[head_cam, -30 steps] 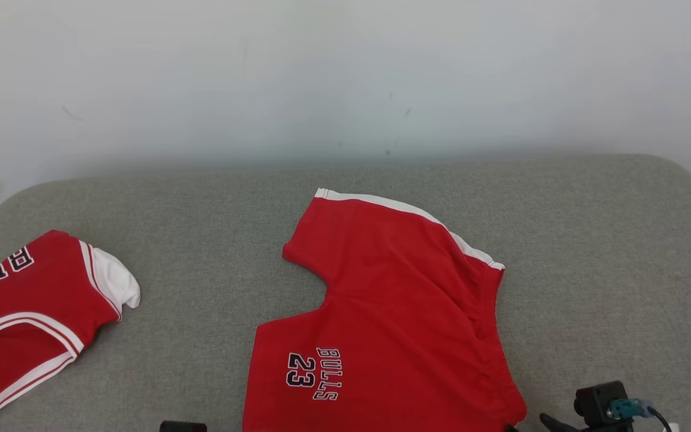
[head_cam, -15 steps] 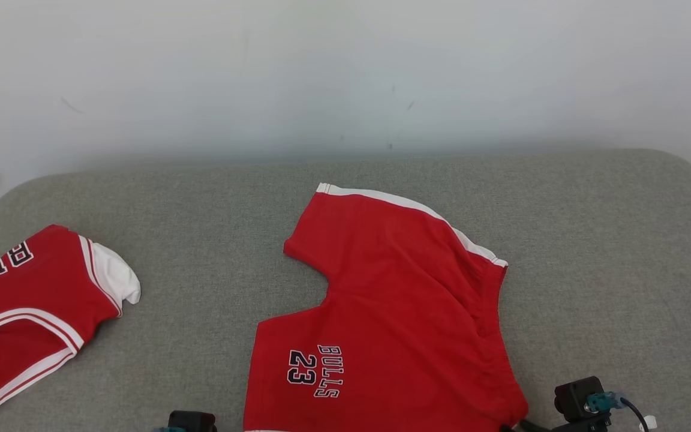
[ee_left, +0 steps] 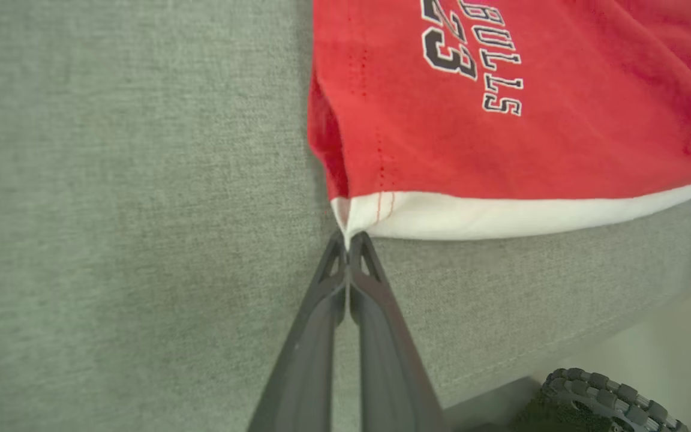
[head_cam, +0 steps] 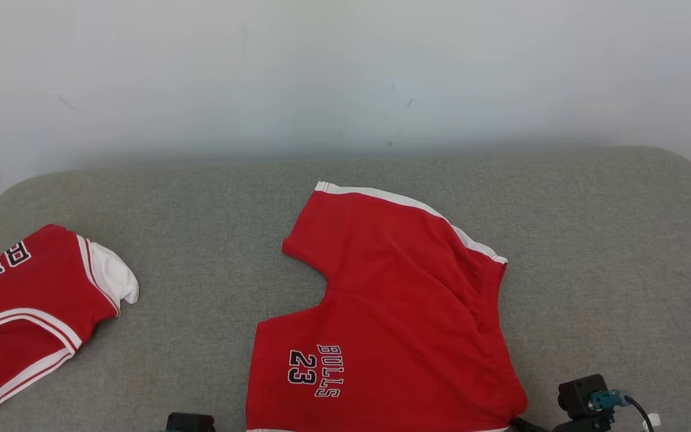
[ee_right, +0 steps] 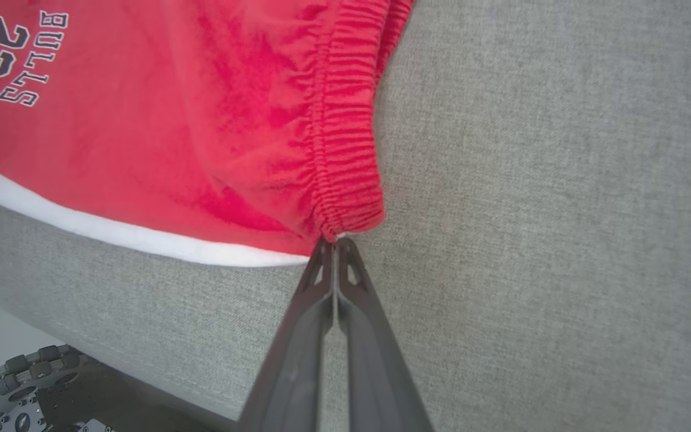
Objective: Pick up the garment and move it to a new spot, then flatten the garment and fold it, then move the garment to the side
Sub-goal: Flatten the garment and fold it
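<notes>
red shorts on grey cushion, left fingers pinching hem corner, right fingers pinching waistband end

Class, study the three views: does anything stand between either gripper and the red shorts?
Nothing visible does. The left gripper pinches the white hem corner of the red shorts, and the right gripper pinches the waistband corner. A red jersey lies apart, to the robot's left on the grey cushion.
</notes>
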